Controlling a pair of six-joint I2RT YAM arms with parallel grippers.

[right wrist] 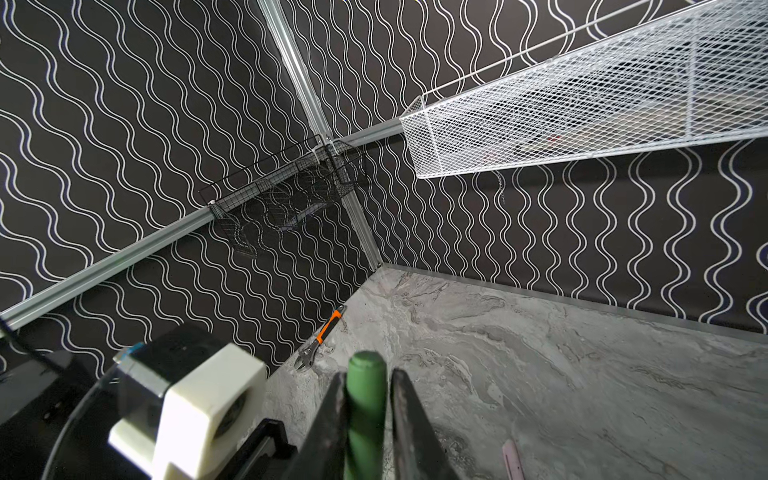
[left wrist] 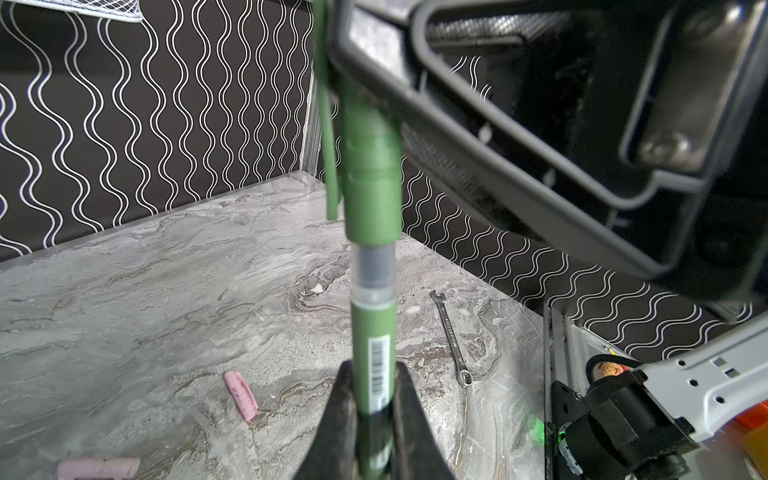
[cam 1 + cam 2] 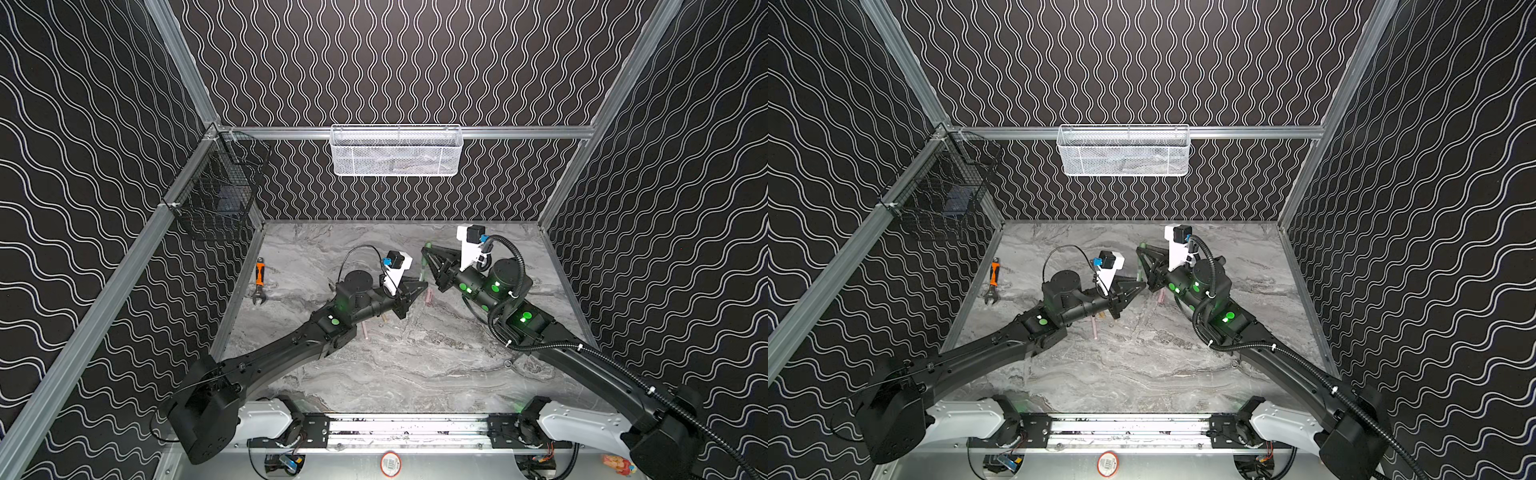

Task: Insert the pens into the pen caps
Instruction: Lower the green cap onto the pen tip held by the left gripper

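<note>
Low in the left wrist view, the left fingers (image 2: 337,415) pinch the dark green pen (image 2: 372,345) by its barrel. The green cap (image 2: 370,166) sits over its tip, with a grey stretch bare between them. The right fingers (image 1: 409,419) flank that cap closely; whether they press it I cannot tell. In both top views pen and cap hang mid-frame above the counter (image 3: 395,365).

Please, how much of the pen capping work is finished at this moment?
Done: no capped pen is visible. In hand: the left claw grips the green pen, and the green cap, between the jaws of the right claw, is on its tip but not fully down; a grey band shows. Left: a pink cap lies loose.
</note>
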